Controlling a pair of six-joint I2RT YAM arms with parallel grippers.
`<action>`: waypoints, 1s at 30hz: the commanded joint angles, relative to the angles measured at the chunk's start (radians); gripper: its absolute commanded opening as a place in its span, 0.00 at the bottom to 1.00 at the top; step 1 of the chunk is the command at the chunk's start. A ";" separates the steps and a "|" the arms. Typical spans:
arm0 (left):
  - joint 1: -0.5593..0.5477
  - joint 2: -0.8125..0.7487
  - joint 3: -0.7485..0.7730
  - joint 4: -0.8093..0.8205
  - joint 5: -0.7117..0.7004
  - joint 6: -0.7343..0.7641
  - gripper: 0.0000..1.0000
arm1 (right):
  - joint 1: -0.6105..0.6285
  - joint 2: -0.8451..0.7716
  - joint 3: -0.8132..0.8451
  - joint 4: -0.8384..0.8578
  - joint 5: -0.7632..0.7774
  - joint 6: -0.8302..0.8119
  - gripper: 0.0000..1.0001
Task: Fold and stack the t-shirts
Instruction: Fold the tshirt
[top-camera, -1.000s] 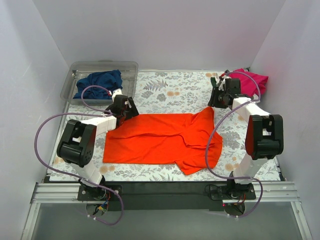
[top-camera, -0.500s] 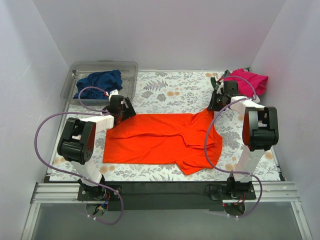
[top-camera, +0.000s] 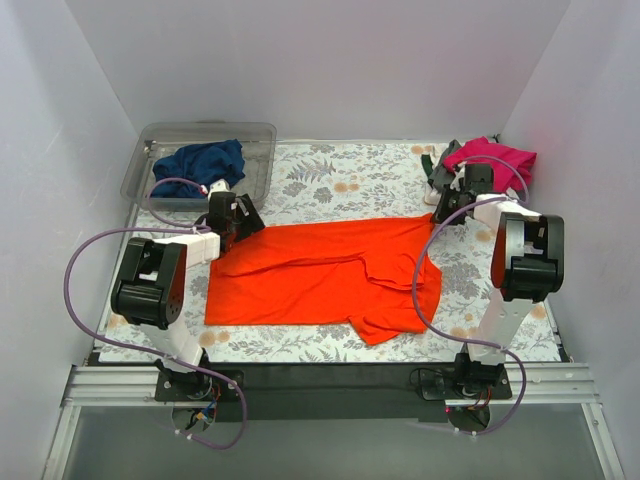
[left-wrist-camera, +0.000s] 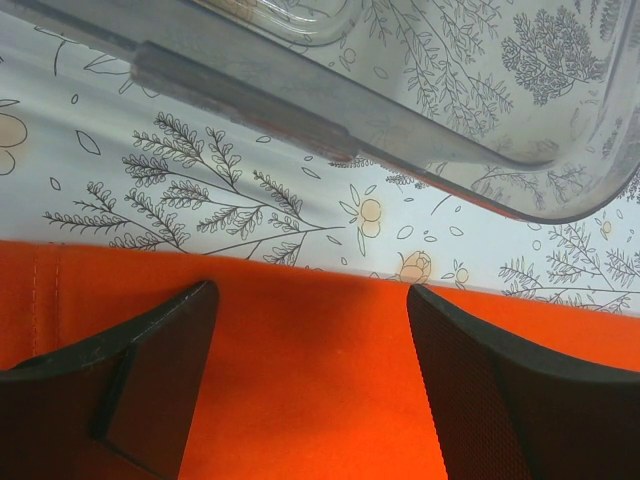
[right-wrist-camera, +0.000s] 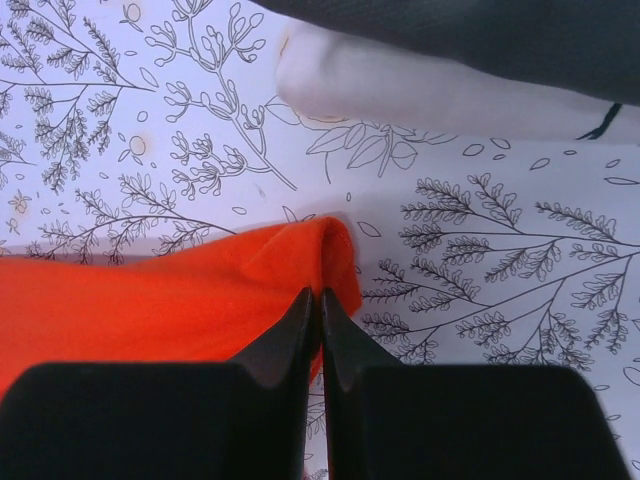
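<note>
Now our right gripper (right-wrist-camera: 320, 298) is squeezed tight on a corner of the orange-red t-shirt (right-wrist-camera: 150, 305), which bunches up at its tips. Our left gripper (left-wrist-camera: 310, 295) stands wide apart, holding nothing, with the same shirt's edge lying right under it.

Floral-print table (top-camera: 340, 185) carries the orange-red t-shirt (top-camera: 320, 275), spread from under the left fingers (left-wrist-camera: 150, 370) to the right fingers (right-wrist-camera: 280, 370). Clear tub (top-camera: 255, 150) just beyond left fingers. Magenta-pink t-shirt (top-camera: 495, 160) just beyond right fingers.
</note>
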 joint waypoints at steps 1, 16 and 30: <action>0.015 -0.003 -0.029 -0.058 -0.015 0.008 0.71 | -0.014 -0.037 -0.001 0.017 -0.007 0.005 0.01; 0.012 -0.034 0.040 -0.052 0.014 0.037 0.71 | -0.013 -0.186 -0.053 0.060 -0.119 -0.009 0.41; -0.016 -0.248 -0.081 -0.073 0.051 0.006 0.71 | 0.096 -0.361 -0.243 0.084 -0.128 -0.001 0.44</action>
